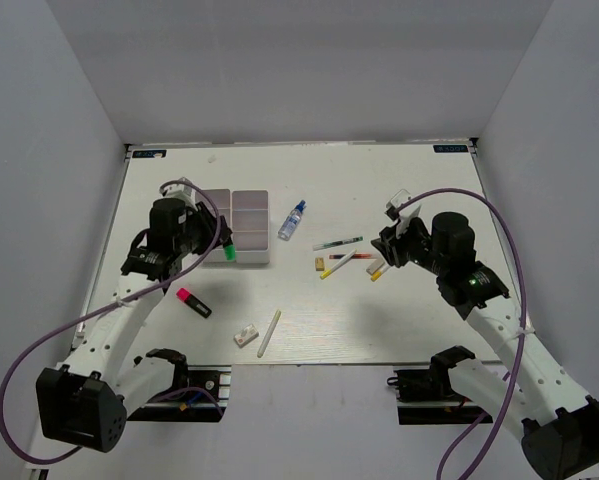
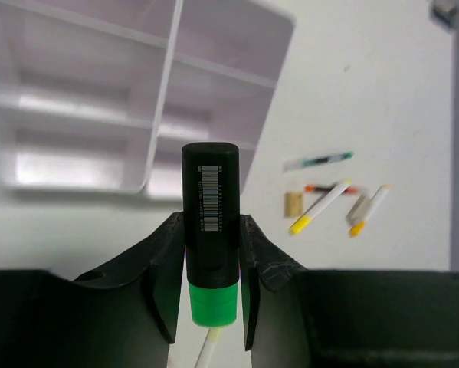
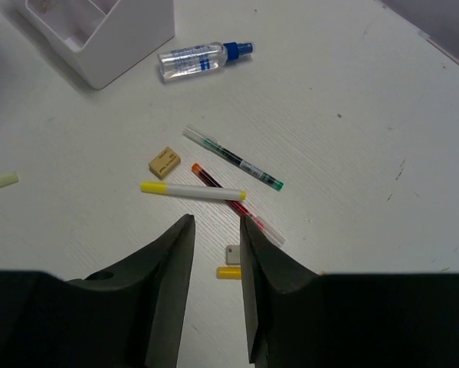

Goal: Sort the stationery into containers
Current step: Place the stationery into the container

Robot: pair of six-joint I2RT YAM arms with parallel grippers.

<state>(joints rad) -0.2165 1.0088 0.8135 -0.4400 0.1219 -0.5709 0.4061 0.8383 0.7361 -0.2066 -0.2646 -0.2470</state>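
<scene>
My left tool clamps a black marker, green end toward me, near the glossy white six-cell box. My right tool hangs narrowly parted over thin pens on the matte counter.

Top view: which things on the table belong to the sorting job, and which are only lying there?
Job: divided box, green highlighter, pink highlighter, green pen, red pen, yellow-tipped marker, white stick, white block, tan eraser.
Lying about, probably: spray bottle.
</scene>
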